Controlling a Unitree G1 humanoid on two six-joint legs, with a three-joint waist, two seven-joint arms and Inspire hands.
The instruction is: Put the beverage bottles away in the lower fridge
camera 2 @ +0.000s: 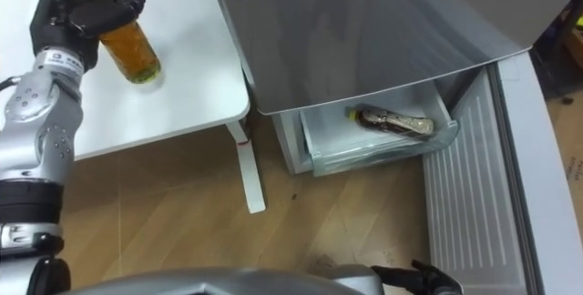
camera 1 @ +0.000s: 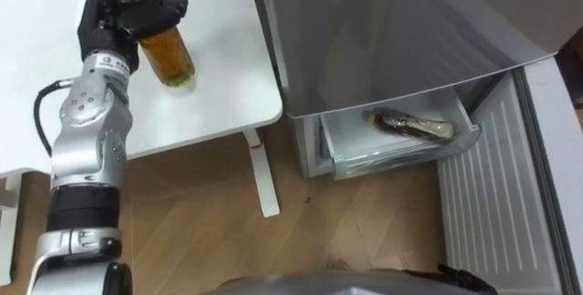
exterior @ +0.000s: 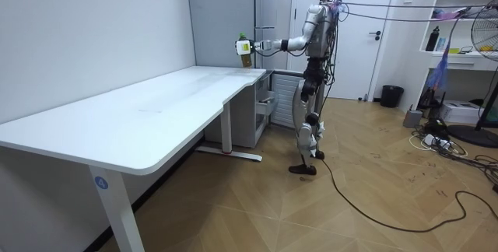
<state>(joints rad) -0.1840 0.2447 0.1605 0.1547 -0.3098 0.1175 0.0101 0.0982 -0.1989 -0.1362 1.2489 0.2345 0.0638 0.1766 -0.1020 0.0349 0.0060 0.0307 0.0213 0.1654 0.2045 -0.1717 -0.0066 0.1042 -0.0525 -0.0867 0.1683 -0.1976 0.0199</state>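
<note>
- Wood floor (camera 1: 209, 231) lies open between me and the desk (camera 1: 228, 76), which takes up the upper left. In the room view I stand at the desk's far end, in front of the fridge.
- My left hand (camera 1: 127, 8) is over the desk at the far left, with the fingers curled tight round the upper part of the bottle (camera 1: 168, 56). The green cap pokes out above my fingers and the amber drink shows below them.
- In the room view I hold the bottle clear above the desk top, near the end closest to the fridge.
- To the right of the bottle the desk is bare up to its rounded corner. That corner stops just short of the fridge, with a narrow gap between the two edges.
- The desk leg (camera 1: 262, 172) comes down to the floor under that corner, just left of the fridge.
- The fridge (camera 1: 392, 31) is grey, and its drawer (camera 1: 401, 154) at the bottom stands out toward me with its clear front rim lowest.
- A dark bottle (camera 1: 412, 127) lies on its side along the back of the drawer. There is free room in front of it.
- The fridge door (camera 1: 496, 204) stands open at the far right, its ribbed inner face just beside the drawer's right end.
</note>
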